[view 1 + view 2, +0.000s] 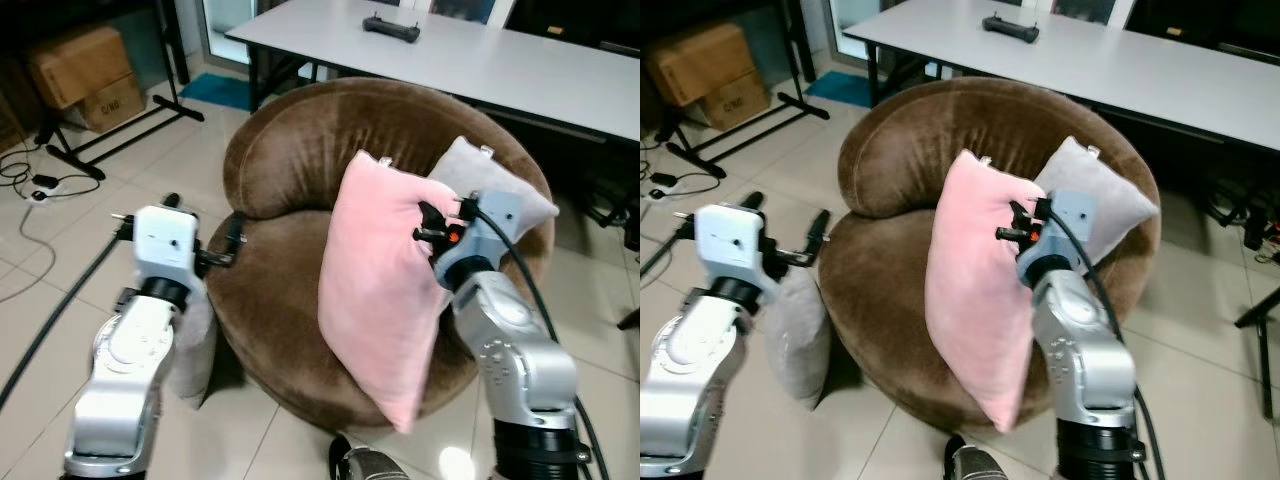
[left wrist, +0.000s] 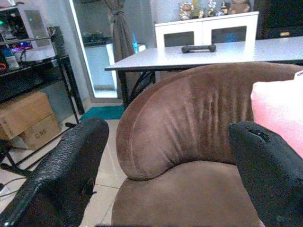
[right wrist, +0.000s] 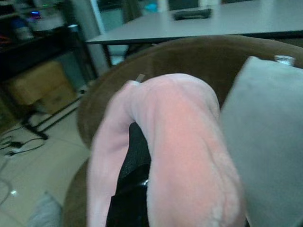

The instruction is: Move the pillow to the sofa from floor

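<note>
The right claw is clamped shut on the pink pillow, gripping it at the upper edge so that the fabric bunches and folds over the black fingers, as the right wrist view shows. The pillow is a soft, plush, pale pink square with rounded corners; it hangs upright and slightly tilted below the claw, its lower corner drooping past the front rim of the brown sofa while its body leans over the seat. Just behind the claw, a grey pillow rests propped against the sofa's backrest, touching the pink one's far side. The sofa is a round, velvety brown chair with a curved back. The left claw hovers with its two fingers spread wide, holding nothing, just beside the sofa's outer side; in the left wrist view its fingers frame the backrest and a corner of the pink pillow. Below the left claw, a second grey pillow stands on the tiled floor, leaning against the sofa's base. Well beyond both claws stands a white surface carrying a black controller, and cardboard boxes sit off to the left.
</note>
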Available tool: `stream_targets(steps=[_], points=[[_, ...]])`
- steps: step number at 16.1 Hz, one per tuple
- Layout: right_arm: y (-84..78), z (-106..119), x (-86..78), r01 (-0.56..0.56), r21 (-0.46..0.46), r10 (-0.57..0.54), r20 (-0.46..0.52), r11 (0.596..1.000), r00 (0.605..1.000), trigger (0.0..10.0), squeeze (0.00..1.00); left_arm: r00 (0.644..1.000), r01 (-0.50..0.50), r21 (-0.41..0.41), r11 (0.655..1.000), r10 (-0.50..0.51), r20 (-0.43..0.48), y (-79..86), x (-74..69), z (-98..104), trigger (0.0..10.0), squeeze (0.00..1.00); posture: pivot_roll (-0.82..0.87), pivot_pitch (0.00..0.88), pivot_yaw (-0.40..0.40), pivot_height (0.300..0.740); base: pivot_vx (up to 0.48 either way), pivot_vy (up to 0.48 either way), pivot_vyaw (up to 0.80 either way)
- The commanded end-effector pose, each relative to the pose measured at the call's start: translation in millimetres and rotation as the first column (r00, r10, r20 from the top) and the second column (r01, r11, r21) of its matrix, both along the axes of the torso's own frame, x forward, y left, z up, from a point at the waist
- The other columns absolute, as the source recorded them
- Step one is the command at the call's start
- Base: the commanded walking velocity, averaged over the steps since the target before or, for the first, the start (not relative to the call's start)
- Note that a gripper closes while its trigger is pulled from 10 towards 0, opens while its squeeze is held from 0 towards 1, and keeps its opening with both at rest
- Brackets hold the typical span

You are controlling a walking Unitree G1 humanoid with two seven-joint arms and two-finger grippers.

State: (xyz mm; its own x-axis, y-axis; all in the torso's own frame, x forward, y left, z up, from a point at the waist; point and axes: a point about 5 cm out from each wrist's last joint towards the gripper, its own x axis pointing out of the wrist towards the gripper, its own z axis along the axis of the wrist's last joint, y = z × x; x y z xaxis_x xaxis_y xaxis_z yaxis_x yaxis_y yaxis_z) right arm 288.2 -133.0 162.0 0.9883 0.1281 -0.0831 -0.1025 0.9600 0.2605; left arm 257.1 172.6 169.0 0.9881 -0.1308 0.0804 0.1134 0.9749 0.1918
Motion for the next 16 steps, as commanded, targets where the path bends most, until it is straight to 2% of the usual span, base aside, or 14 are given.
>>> stream_targets(steps=[1, 3, 5, 9, 11, 16], points=[[11.6, 16.1, -0.1, -0.079, 0.03, 0.076, 0.075, 0.996, 0.994, 10.0, 0.0, 1.0, -0.015, -0.002, 1.0, 0.015, -0.008, 4.5, -2.3, 0.2, 10.0, 0.0, 0.08, 0.0, -0.027, 0.74, 0.0, 0.0, 0.0], [13.4, 17.3, -0.4, -0.097, 0.028, 0.095, 0.084, 0.995, 0.992, 10.0, 0.0, 1.0, -0.019, -0.008, 1.0, 0.019, -0.007, 5.5, -2.4, 0.5, 10.0, 0.0, 0.08, 0.0, -0.028, 0.74, 0.0, 0.0, 0.0], [6.9, 12.6, -0.2, -0.062, 0.026, 0.061, 0.061, 0.998, 0.996, 10.0, 0.0, 1.0, -0.024, 0.026, 0.999, 0.024, 0.006, 5.7, -2.3, 0.4, 10.0, 0.0, 0.08, 0.0, -0.029, 0.74, 0.0, 0.0, 0.0], [3.4, 9.1, -0.8, -0.049, 0.016, 0.048, 0.045, 0.999, 0.998, 10.0, 0.0, 1.0, -0.016, 0.019, 1.0, 0.016, 0.007, 4.8, -2.1, -0.1, 10.0, 0.0, 0.08, 0.0, -0.027, 0.74, 0.0, 0.0, -0.8], [5.0, 8.9, -1.3, -0.058, 0.009, 0.057, 0.045, 0.998, 0.997, 10.0, 0.0, 1.0, -0.008, 0.013, 1.0, 0.008, 0.011, 4.1, -2.1, 0.0, 10.0, 0.0, 0.08, 0.0, -0.027, 0.74, 0.0, 0.0, -0.8], [15.3, 13.9, -3.3, -0.135, 0.01, 0.134, 0.08, 0.991, 0.988, 10.0, 0.0, 0.999, -0.002, -0.002, 1.0, 0.002, 0.034, 4.0, -3.8, 3.3, 10.0, 0.0, 0.08, 0.0, -0.032, 0.74, 0.0, 0.0, 0.0]])
